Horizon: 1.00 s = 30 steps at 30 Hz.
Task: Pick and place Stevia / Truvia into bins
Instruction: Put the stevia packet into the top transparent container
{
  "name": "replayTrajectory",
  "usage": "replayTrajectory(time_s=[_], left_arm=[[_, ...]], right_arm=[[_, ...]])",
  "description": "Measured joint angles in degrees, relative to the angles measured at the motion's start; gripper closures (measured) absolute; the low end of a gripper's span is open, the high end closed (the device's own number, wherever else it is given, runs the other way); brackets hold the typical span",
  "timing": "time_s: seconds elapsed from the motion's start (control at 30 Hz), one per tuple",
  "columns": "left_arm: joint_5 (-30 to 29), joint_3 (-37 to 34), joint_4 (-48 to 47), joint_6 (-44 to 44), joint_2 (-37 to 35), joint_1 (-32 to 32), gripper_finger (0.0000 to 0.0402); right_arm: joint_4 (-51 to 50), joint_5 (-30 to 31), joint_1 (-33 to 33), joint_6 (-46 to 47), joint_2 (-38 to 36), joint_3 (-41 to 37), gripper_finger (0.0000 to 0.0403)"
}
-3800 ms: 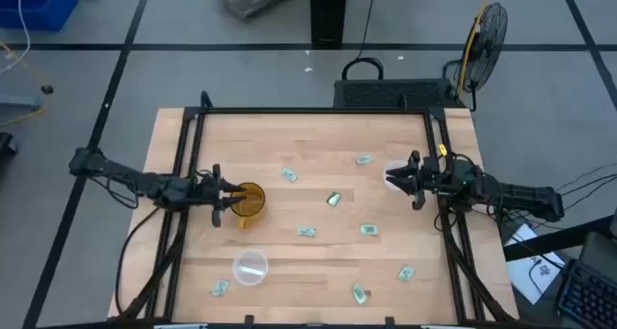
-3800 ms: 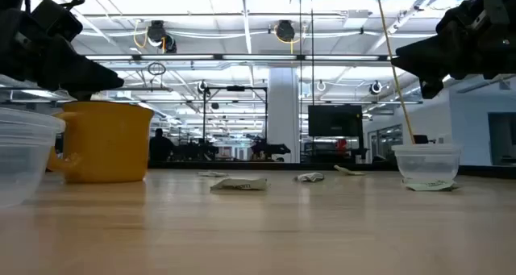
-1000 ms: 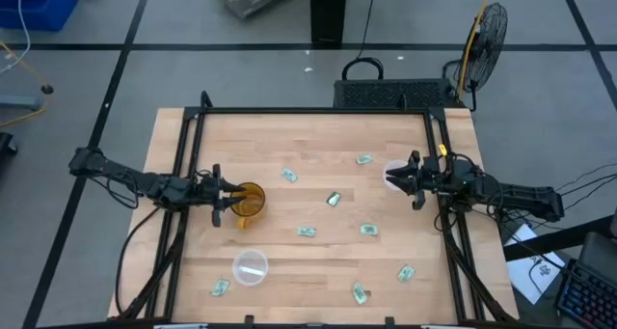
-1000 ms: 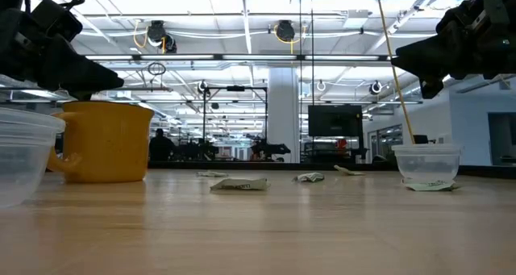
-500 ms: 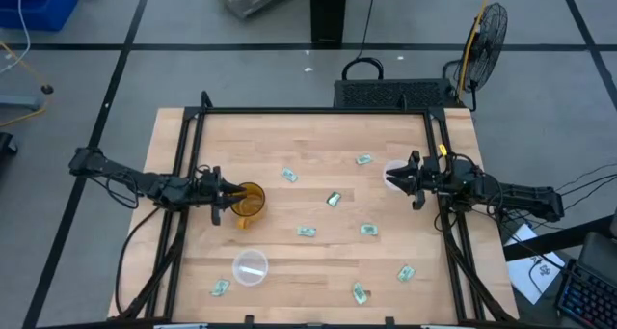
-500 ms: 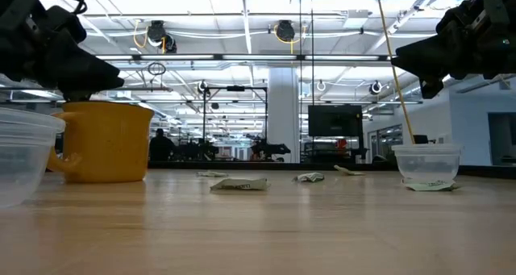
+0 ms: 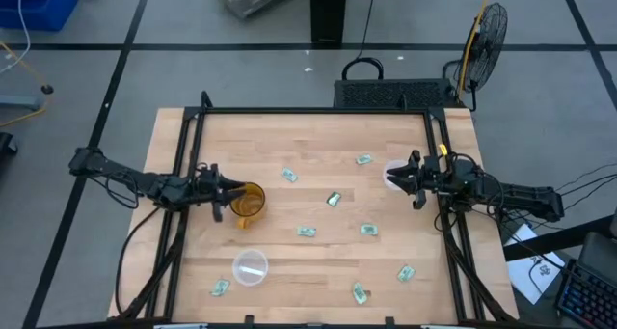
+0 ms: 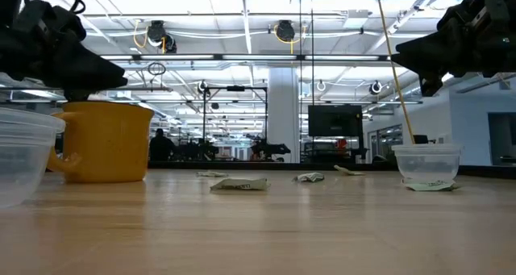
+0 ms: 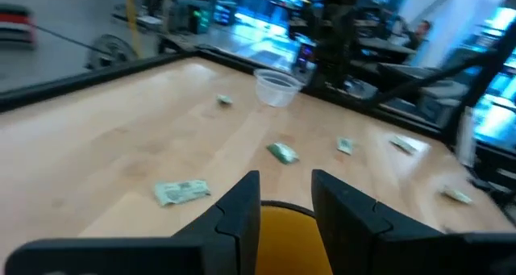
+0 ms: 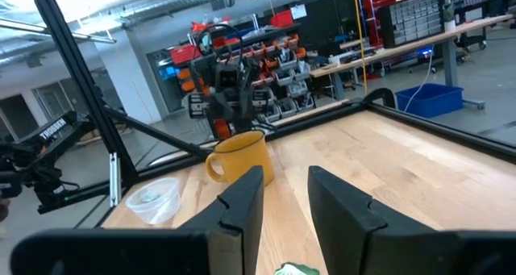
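So the whole bench is set up and basically nothing has been sorted yet, as far as I can judge. The amber cup sits toward the left side, with the left end effector hovering right at its rim, fingers spread a little with nothing between them. The right end effector hangs just above the clear bin near the right edge, also slightly parted and empty. A second clear bin sits nearer the front left.

The Stevia packets are scattered flat all over the middle and front of the bench, roughly nine I can count from above, all well apart from each other. There might be something in the bottom of the right bin, can't tell for sure.

If I were driving this: each arm should take the packets on its own side. Left arm's nearest is the packet just beyond the amber cup, so lift clear of that cup first or you'll knock it. Right arm has one close by the bin.

These are thin flat paper, so come straight down, fingers across the short side, and press to the wood before closing. Otherwise it'll just skid away.
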Motion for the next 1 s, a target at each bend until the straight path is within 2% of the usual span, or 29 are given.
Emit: replayTrajectory(time_s=[0.17, 0.27, 0.47, 0.57, 0.7, 0.77, 0.9, 1.0], left_arm=[[-8.2, 0.0, 2.7, 2.6, 0.0, 0.7, 0.0284], [-8.6, 0.0, 7.8, 4.8, 0.0, 2.0, 0.0284], [-6.0, 0.1, 16.2, 6.9, 0.0, 6.1, 0.0284], [-4.0, 2.1, 15.2, 7.9, 0.5, 8.2, 0.0284], [-1.8, 7.5, 10.0, 11.3, 3.0, 11.1, 0.0284], [-1.9, 11.5, 5.8, 12.8, 5.3, 12.6, 0.0284], [-1.8, 19.2, -3.9, 14.2, 12.0, 15.7, 0.0284], [-2.2, 23.6, -6.1, 15.8, 17.7, 18.1, 0.0284]], right_arm=[[0.6, 0.2, 0.0, -2.8, 0.0, 0.0, 0.0307], [0.4, 3.0, -0.2, -6.4, 0.3, 0.0, 0.0307], [1.2, 15.2, -1.2, -6.0, 4.5, 0.0, 0.0307], [8.9, 14.6, -1.9, -8.9, 7.1, 0.0, 0.0307], [21.3, 8.7, -2.1, -11.7, 11.5, 0.2, 0.0307], [21.5, 7.3, -2.2, -12.6, 14.0, 1.6, 0.0307], [18.7, 9.1, -2.2, -14.6, 21.1, 5.4, 0.0307], [18.8, 10.5, -2.8, -18.5, 27.4, 10.8, 0.0307]])
